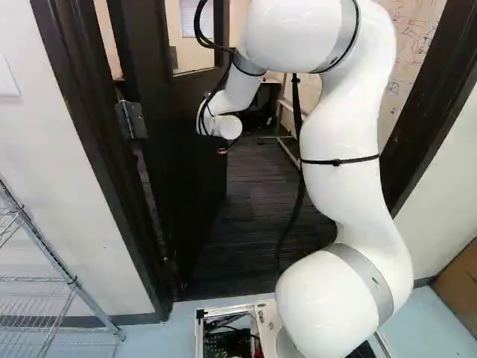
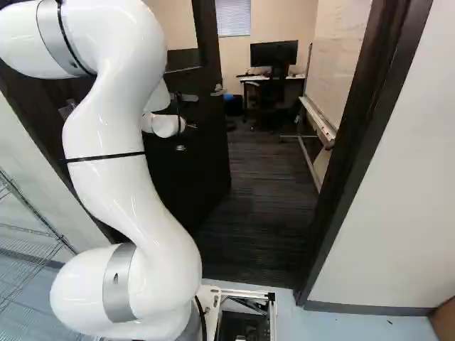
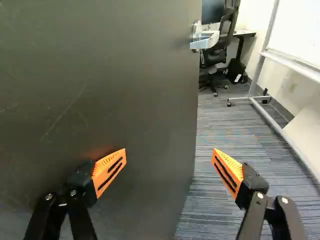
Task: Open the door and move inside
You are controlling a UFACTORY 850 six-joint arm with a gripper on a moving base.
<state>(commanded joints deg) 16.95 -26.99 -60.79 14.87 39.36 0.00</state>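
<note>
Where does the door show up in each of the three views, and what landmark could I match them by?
Left base view: the door stands ajar left of the middle, partly behind the arm.
Right base view: left of the middle, again partly behind the arm.
Wrist view: large, ahead of the open gripper, its free edge seen between the two fingers.
Shared landmark: the striped carpet just past that free edge.

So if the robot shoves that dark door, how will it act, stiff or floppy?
The door should stay stiff: its face looks like one flat panel. It would probably swing rather than tip, since a hinge holds its edge. The fingers might slide a little, as that face looks smooth apart from light scratches.
</note>
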